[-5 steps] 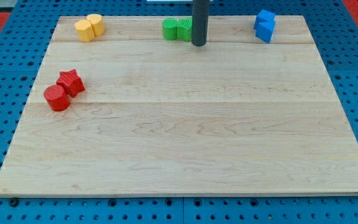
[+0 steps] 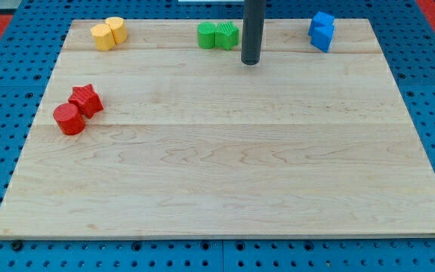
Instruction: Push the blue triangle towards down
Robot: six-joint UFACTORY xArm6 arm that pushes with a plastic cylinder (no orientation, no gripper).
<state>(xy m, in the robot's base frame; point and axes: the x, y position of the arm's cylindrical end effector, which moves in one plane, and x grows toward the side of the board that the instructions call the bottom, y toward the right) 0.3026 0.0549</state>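
Observation:
Two blue blocks touch at the view's top right of the wooden board [image 2: 225,166]: an upper one [image 2: 322,20] and a lower one [image 2: 322,37]. I cannot tell which one is the triangle. My tip [image 2: 250,62] is the lower end of a dark rod coming down from the view's top. It rests on the board well to the left of the blue blocks and just right of and below the green blocks [image 2: 218,35], apart from them.
Two yellow blocks [image 2: 109,33] sit at the view's top left. A red star [image 2: 86,99] and a red cylinder [image 2: 69,119] touch near the left edge. A blue pegboard [image 2: 429,91] surrounds the board.
My tip has moved a little to the right and down, away from the green blocks. No block has moved.

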